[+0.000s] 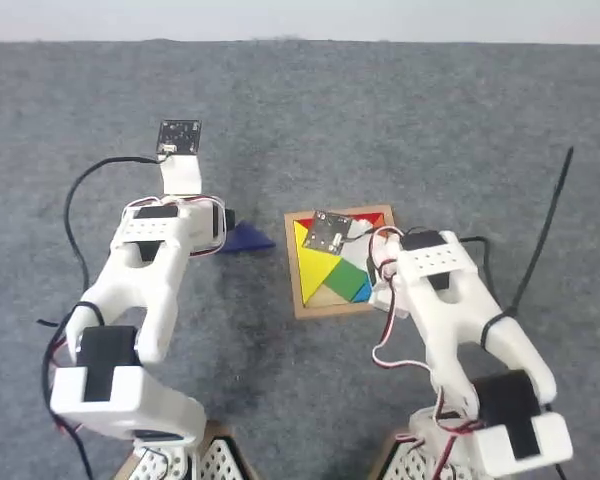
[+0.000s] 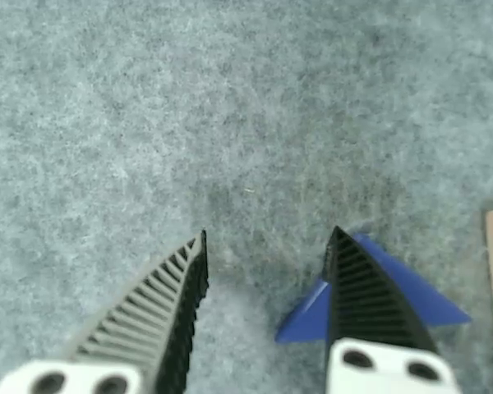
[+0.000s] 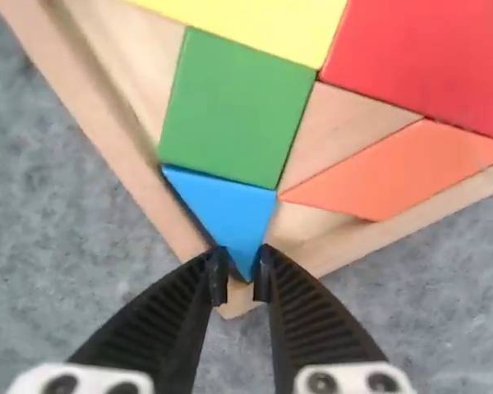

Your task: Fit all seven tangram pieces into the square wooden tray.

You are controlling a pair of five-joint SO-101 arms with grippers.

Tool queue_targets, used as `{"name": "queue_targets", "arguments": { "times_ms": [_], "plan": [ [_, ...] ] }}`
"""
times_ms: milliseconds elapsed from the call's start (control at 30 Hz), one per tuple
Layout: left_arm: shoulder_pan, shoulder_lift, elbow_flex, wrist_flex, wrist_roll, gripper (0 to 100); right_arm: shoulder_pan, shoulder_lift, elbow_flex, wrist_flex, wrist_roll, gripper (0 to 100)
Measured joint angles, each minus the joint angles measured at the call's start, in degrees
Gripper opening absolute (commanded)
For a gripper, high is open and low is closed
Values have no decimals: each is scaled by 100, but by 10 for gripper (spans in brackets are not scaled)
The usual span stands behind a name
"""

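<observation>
1. The right gripper (image 3: 240, 267) has its fingers pinched on the pointed tip of the light blue triangle (image 3: 226, 209). The triangle lies in a corner of the tray (image 1: 330, 309), its wide edge against the green square (image 3: 234, 111). We judge the grip on the tip to be a way of steering the piece into that corner.
2. A yellow piece (image 3: 263, 25), a red piece (image 3: 427, 57) and an orange parallelogram (image 3: 394, 168) also lie in the tray. Bare wood shows between them, so room is left to fill.
3. The left gripper (image 2: 267, 242) hangs low over the worktop (image 1: 430, 120) with its fingers spread wide and holding nothing. One finger overlaps the dark blue triangle (image 2: 427, 300), which lies flat outside the tray, near its side. That open stance suits a grasp of this piece next.
4. We count six pieces; a seventh may be hidden under the right arm, though we cannot tell.
5. The worktop is covered in grey, felt-like cloth. A black cable (image 1: 545, 230) crosses it beside the right arm, and a pale wall (image 1: 300, 20) borders the far edge.
</observation>
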Motion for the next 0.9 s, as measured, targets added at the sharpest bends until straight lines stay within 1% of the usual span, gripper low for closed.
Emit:
{"name": "queue_targets", "arguments": {
  "times_ms": [133, 200, 267, 500, 700, 900],
  "plan": [
    [0, 0, 0, 0, 0, 220, 0, 220, -246, 53, -440, 69],
    [0, 0, 0, 0, 0, 220, 0, 281, -299, 53, -580, 48],
    [0, 0, 0, 0, 0, 220, 0, 290, -308, 53, -624, 3],
    [0, 0, 0, 0, 0, 220, 9, 290, -343, 53, -695, 9],
    [0, 0, 0, 0, 0, 220, 18, 273, -343, 53, -932, 9],
    [0, 0, 0, 0, 0, 220, 343, -18, -343, 44, -1143, 9]
  ]
}}
